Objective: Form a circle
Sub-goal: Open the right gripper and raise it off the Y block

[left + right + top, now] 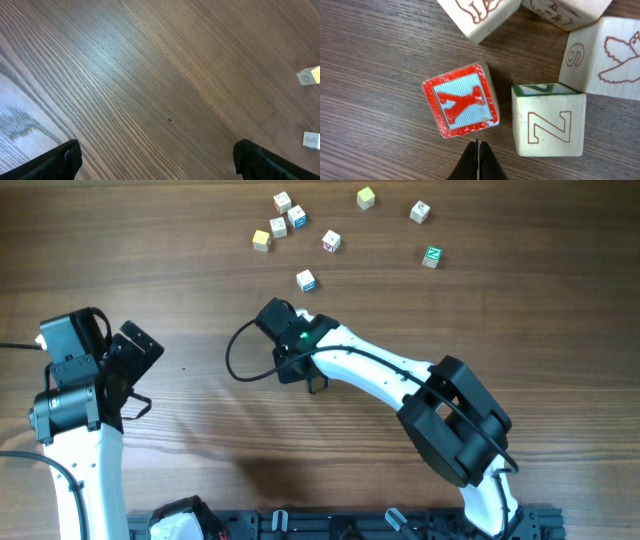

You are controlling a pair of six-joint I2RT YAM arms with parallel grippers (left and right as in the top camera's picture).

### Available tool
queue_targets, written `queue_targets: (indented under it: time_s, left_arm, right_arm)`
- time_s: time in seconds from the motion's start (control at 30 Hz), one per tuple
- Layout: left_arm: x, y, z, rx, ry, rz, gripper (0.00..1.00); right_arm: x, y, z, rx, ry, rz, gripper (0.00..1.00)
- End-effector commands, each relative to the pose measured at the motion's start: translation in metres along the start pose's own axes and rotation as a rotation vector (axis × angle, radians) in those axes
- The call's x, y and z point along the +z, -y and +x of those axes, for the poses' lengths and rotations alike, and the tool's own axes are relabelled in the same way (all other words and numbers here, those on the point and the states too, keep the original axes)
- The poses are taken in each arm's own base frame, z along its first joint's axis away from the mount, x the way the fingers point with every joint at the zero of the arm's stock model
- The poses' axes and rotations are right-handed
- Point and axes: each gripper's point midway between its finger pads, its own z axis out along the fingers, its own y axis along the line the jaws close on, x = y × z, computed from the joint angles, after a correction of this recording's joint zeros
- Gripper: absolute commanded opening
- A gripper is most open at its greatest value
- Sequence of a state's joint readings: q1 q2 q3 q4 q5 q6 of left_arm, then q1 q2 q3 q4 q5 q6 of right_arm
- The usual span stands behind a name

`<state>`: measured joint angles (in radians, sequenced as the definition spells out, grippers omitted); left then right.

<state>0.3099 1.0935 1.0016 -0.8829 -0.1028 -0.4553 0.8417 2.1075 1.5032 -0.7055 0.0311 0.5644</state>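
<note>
Seen from overhead, several small wooden letter cubes lie loosely scattered at the far middle of the table, among them one with a blue face [306, 280] and one with a green face [431, 256]; no closed circle shows there. The right wrist view has a red-faced Y cube [461, 100] beside a white Z cube [549, 120], with a bird cube [602, 55] and two more behind in a curved cluster. My right gripper [477, 146] [272, 312] is shut and holds nothing, its tips just short of the red cube. My left gripper [157, 160] [110, 335] stands wide open over bare wood at the left.
Two cubes [309, 76] [312, 140] show at the right edge of the left wrist view, far from the left fingers. A black cable [238, 360] loops beside the right wrist. A dark rail [340, 525] runs along the table's near edge.
</note>
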Motion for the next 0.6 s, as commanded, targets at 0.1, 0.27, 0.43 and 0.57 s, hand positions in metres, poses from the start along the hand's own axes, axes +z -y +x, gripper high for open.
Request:
queue_targets:
  time_s: [0.1,0.27,0.43,0.57]
  left_arm:
    - [0.0000,0.0002,-0.0004,-0.013,-0.002,0.006,1.00]
    - [0.0000,0.0002,-0.0004,-0.013,-0.002,0.006,1.00]
    - [0.0000,0.0002,-0.0004,-0.013,-0.002,0.006,1.00]
    - [0.0000,0.0003,-0.0004,-0.014,-0.001,0.006,1.00]
  right_arm:
    - [0.0017,0.0000,-0.0027,0.009,0.029,0.009,0.05]
    - [0.0037,-0.0009,-0.0051,0.008,0.043,0.001,0.04]
    - [0.0036,0.0018,-0.0080,0.012,0.055,0.012,0.04]
    - [0.0035,0.0026,-0.0093,0.012,0.062,0.017,0.05]
